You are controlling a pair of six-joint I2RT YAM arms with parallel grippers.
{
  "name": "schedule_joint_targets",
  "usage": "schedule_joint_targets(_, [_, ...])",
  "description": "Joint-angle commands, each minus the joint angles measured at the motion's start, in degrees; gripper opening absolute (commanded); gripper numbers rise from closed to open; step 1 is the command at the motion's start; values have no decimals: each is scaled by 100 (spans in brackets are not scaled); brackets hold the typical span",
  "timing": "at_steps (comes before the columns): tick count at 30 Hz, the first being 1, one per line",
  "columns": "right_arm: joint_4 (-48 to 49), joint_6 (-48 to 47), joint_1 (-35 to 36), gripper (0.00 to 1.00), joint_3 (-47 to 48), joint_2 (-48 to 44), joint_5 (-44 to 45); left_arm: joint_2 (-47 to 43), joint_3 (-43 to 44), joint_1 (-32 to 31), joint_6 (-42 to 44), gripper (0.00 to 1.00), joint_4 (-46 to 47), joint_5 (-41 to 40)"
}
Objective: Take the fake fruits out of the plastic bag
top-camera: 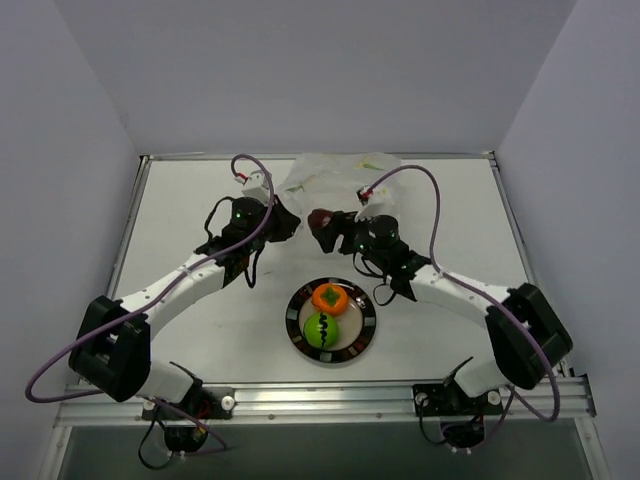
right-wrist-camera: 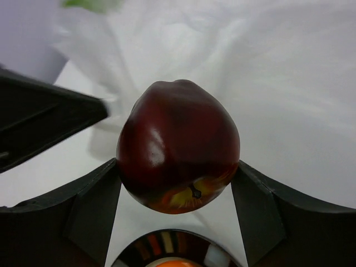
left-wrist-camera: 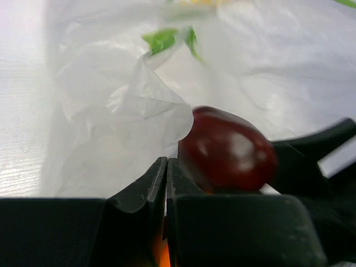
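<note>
The right gripper (right-wrist-camera: 175, 167) pinches the maroon fruit (right-wrist-camera: 178, 139) between its two fingers, above the table (top-camera: 180, 200) and just near of the plastic bag (left-wrist-camera: 111, 111). The bag lies crumpled at the far middle of the table. The left gripper (left-wrist-camera: 167, 167) is pressed together at the near edge of the bag, just left of the maroon fruit; I cannot tell if plastic is between its fingers. The orange fruit (top-camera: 330, 298) and the green fruit (top-camera: 321, 328) lie touching on the plate (top-camera: 292, 320), near of both grippers.
</note>
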Motion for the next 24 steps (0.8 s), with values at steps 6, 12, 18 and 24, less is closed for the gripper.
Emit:
schedule_joint_targets(6, [-987, -157, 773, 34, -818, -1924, -125, 197, 148, 174, -197, 2, 860, 325])
schedule_joint_targets(12, [-2147, 125, 1011, 35, -1539, -3120, -81, 425, 254, 174, -320, 2, 1105, 369])
schedule_joint_targets(18, [-2535, -199, 1064, 34, -1356, -3244, -475, 619, 438, 165, -409, 2, 1238, 308])
schedule_joint_targets(24, [-3852, -25, 1099, 35, -925, -2876, 181, 557, 667, 165, -198, 2, 1001, 202])
